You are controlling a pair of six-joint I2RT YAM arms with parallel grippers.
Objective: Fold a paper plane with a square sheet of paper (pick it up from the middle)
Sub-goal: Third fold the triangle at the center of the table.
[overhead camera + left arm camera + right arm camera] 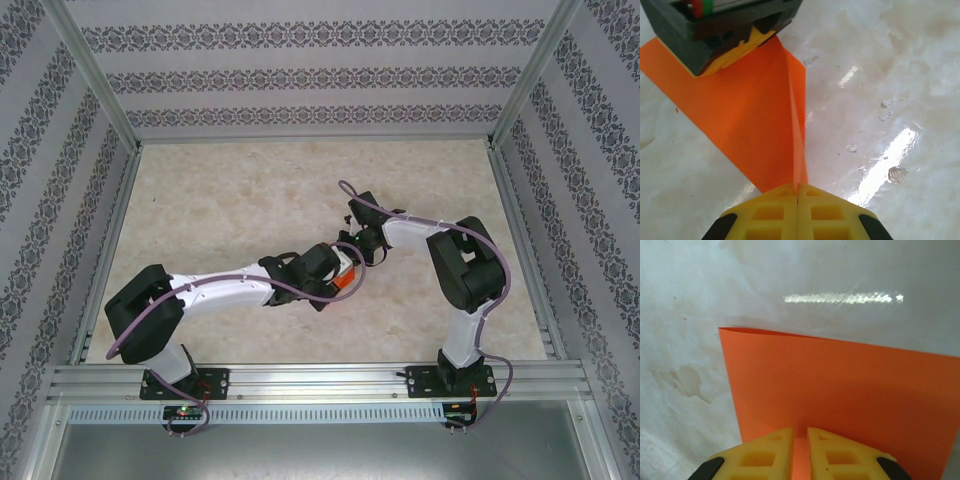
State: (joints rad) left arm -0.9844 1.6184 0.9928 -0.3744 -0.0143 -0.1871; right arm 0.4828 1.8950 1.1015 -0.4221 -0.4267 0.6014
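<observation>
The square sheet of paper (750, 110) is bright orange and lies folded on the pale table, with one flap standing up along a crease. My left gripper (797, 186) is shut on the near end of that raised crease. My right gripper (800, 432) rests on the paper's (840, 385) flat part, its yellow fingers a narrow gap apart with orange showing between them. In the left wrist view the right gripper (747, 47) sits on the far end of the sheet. From above, both grippers (338, 268) (358, 248) meet mid-table over a sliver of the paper (347, 283).
The marble-patterned table (230, 200) is bounded by patterned walls and an aluminium frame (320, 378) at the near edge. Both arms reach inward and crowd the centre. Small scuffs mark the tabletop (895, 175).
</observation>
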